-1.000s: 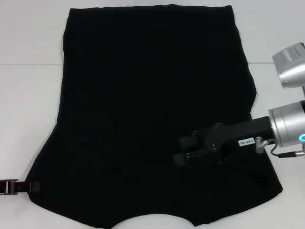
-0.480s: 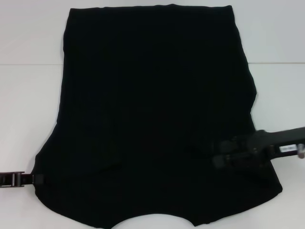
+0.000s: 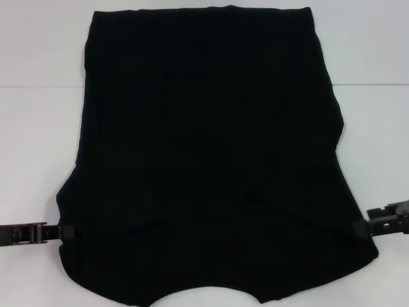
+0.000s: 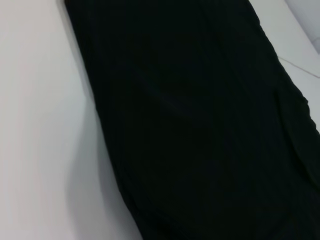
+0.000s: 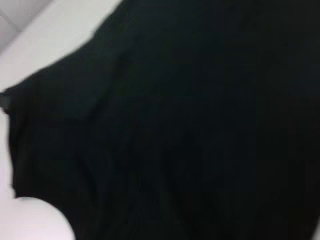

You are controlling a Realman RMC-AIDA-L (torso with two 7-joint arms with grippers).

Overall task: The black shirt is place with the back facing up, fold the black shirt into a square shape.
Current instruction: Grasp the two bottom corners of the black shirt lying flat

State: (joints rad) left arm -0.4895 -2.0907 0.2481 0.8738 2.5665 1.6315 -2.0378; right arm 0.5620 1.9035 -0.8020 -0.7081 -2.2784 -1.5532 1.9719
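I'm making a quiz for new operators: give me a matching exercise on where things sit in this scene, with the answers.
Things:
1. left claw
2. right claw
3. black shirt
4. table

Places or states:
A. white surface under everything
B. at the shirt's edge on the robot's right
C. spread flat in the middle
D. at the shirt's edge on the robot's left

Pairs: 1-D, 2-B, 3-C, 4-A
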